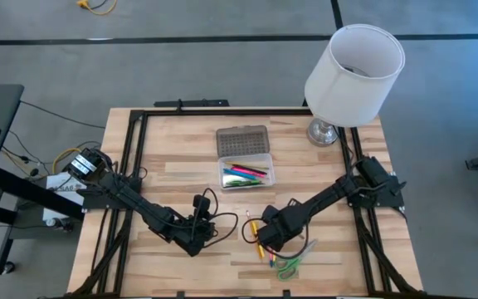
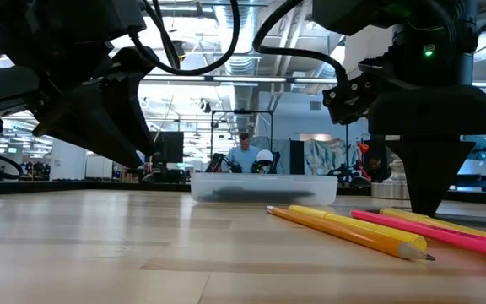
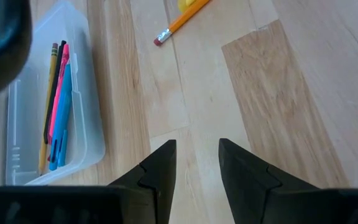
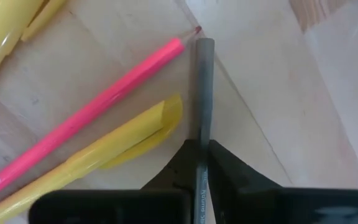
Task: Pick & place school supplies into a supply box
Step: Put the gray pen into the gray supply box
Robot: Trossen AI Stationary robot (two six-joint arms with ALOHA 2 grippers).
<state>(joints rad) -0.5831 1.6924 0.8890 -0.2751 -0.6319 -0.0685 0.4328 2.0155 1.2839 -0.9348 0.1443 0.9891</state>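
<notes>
Down near the table's (image 1: 181,174) front edge, the right gripper (image 4: 202,163) pinches a grey pen (image 4: 204,87) between closed fingers, beside a pink pencil (image 4: 98,106).

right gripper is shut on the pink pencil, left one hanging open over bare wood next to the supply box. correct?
Not quite. The right gripper is shut on a grey pen, not the pink pencil, which lies free on the table beside it; the right wrist view shows this. The rest holds: the left gripper is open over bare wood next to the supply box.
</notes>
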